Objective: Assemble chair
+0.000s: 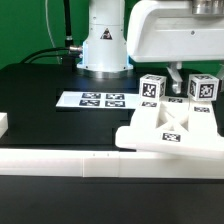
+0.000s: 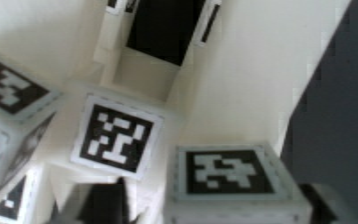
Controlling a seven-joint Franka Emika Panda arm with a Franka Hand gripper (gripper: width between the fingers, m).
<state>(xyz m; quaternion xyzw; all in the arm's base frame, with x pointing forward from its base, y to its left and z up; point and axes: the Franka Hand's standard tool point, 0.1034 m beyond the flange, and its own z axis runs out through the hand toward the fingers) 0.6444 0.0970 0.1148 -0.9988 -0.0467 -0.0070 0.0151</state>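
The chair parts are matte white with black-and-white tags. In the exterior view a flat seat slab [image 1: 170,135] lies at the right, with two tagged posts [image 1: 152,88] [image 1: 203,88] standing up behind it. My gripper [image 1: 177,90] reaches down over the right-hand one from the white hand above. The wrist view shows a tagged post end [image 2: 226,172] between my dark fingers [image 2: 98,202], which close in from both sides. My gripper [image 2: 211,202] is closing on this post. Beside it stands another tagged post [image 2: 114,135]. Beyond lies a white frame part [image 2: 149,70] with a dark opening.
The marker board [image 1: 100,100] lies on the black table in front of the robot base [image 1: 104,40]. A long low white border wall [image 1: 60,162] runs along the front. A small white piece [image 1: 3,122] shows at the exterior view's left edge.
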